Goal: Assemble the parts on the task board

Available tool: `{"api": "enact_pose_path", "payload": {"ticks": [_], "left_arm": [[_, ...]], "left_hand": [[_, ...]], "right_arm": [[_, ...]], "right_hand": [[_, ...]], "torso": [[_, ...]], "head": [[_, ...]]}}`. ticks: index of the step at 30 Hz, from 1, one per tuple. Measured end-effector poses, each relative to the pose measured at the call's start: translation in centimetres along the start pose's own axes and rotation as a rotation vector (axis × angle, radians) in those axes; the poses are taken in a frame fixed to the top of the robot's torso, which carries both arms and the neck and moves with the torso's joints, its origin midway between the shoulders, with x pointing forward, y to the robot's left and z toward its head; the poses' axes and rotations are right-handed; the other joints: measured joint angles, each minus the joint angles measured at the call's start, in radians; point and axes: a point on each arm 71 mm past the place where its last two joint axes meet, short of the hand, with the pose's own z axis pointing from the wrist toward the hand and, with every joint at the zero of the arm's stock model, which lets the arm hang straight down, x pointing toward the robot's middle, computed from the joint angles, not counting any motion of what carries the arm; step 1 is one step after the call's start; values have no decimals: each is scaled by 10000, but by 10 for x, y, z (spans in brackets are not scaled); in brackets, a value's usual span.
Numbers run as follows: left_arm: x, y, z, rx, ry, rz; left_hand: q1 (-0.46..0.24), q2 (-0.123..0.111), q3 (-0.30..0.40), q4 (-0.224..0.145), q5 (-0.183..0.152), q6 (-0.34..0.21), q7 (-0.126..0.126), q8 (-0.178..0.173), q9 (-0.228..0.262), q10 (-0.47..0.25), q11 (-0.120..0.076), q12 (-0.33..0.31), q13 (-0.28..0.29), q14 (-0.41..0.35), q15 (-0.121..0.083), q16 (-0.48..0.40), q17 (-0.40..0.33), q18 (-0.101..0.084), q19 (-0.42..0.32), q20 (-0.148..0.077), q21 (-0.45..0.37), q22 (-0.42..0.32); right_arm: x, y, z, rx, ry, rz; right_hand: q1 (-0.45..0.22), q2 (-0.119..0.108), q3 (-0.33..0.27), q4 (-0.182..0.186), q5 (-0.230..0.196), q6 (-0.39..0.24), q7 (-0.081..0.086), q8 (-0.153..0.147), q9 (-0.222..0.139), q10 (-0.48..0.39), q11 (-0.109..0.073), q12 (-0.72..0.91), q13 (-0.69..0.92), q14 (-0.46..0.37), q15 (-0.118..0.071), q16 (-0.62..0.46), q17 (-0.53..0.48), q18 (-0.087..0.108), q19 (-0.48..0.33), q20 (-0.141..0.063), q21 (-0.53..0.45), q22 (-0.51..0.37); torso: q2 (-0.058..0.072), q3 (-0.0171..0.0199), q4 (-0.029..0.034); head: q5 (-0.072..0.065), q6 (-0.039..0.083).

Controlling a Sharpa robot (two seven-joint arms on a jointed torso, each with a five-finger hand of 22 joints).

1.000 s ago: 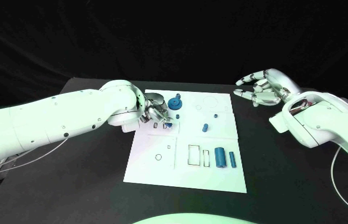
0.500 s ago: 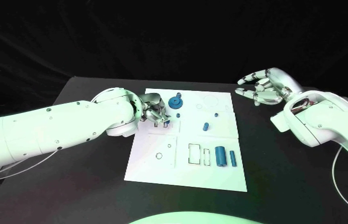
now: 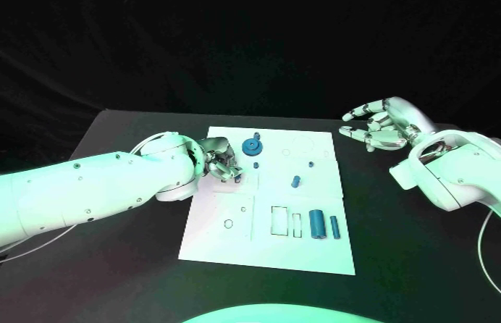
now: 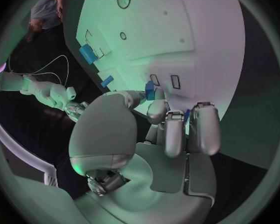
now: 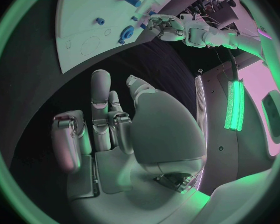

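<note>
small blue part (image 4: 150, 90) pinched in L hand (image 3: 221, 165) fingertips

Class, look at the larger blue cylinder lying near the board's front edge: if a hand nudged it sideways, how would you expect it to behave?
The larger blue cylinder lies on its side on the flat white task board, so it would probably roll rather than slide. It looks solid and smooth, so likely stiff and perhaps slippery. Rolling right, it would soon meet the slimmer blue cylinder beside it.

No text, label, brand, number or sign can be read on the task board (image 3: 266, 243), whose printed marks are plain outlines only.
</note>
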Motion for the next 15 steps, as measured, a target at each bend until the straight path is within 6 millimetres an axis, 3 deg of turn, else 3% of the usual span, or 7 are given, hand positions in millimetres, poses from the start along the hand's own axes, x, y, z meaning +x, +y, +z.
{"api": "enact_pose_path", "payload": {"ticks": [15], "left_arm": [[3,0,2,-76,7,224]], "left_hand": [[-96,-87,13,-13,-1,56,-19,48,-8,35,-34,42,55,0,0,0,8,0,20,-20,0,31]], "right_arm": [[0,0,0,-17,-4,3]], "right_hand": [[0,0,2,2,0,0,0,0,-1,0,0,0,-1,0,0,0,1,0,0,0,0,-2]], "torso": [[7,-1,5]], "head": [[-30,-57]]}}
